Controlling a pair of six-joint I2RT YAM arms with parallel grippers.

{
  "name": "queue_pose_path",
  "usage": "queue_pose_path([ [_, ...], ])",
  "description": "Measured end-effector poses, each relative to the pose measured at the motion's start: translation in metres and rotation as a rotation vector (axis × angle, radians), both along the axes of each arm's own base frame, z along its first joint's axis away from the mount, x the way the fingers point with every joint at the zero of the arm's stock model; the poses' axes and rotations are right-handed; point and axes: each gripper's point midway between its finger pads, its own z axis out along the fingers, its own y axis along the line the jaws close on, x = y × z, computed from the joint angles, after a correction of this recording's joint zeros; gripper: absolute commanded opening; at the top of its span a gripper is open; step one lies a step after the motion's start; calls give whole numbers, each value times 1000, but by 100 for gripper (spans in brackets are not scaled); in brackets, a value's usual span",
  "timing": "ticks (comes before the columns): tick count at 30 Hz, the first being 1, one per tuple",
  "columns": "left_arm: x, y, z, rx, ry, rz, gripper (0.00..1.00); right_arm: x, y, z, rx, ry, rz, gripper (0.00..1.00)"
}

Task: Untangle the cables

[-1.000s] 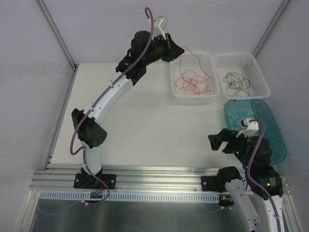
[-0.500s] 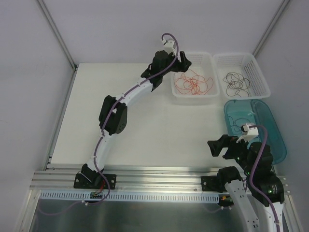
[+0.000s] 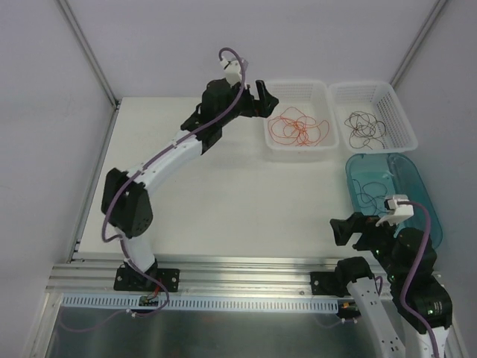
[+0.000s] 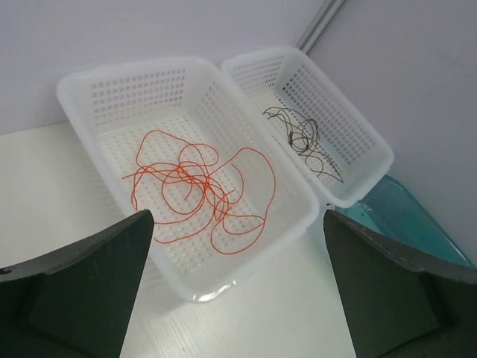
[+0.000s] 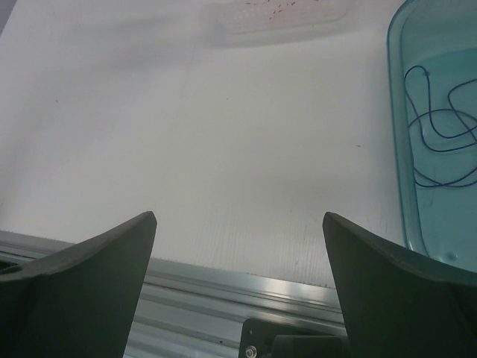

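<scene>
Right of the right fingers (image 5: 82,291), the tray (image 5: 397,149) and its cable (image 5: 431,104) run off the edge; far ahead, a basket (image 5: 276,19) is blurred and cut off.

Held the left arm (image 3: 160,160) stretched forward and to the right from its base, elbow bent low on the left, wrist raised at the far end. Carried the left gripper (image 3: 266,101) aloft, nearly level, jaws spread wide, nothing between the fingers (image 4: 89,283). Had the right arm (image 3: 406,276) folded close over its own base, wrist bent forward. Pointed the right gripper (image 3: 344,230) leftward and down, jaws likewise wide apart, empty.
</scene>
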Motion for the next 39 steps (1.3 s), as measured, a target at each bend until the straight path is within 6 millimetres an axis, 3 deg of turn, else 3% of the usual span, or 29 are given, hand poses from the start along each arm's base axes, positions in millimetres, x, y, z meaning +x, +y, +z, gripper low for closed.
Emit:
queue_pose_path([
  [4,-53,45,43,-32,-17,46,99,-6,-8,20,-15,-56,-24,99],
  [7,-93,85,50,-25,-7,108,99,-11,-15,27,-30,-70,-52,100],
  [15,-188,187,12,62,80,279,99,-26,-33,46,-71,-119,-111,97],
  [18,-225,225,11,61,69,339,99,-31,-42,49,-100,-138,-144,97],
  [23,-279,277,26,7,6,407,99,-39,-53,52,-130,-170,-180,97],
  [26,-304,299,22,-6,-8,431,99,-44,-56,54,-142,-199,-185,97],
  [31,-336,327,0,13,17,462,99,-63,-65,63,-146,-280,-203,97],
  [35,-356,345,-14,9,26,491,99,-78,-73,69,-143,-329,-232,97],
  [39,-372,362,-25,-9,38,521,99,-80,-77,70,-148,-330,-249,97],
])
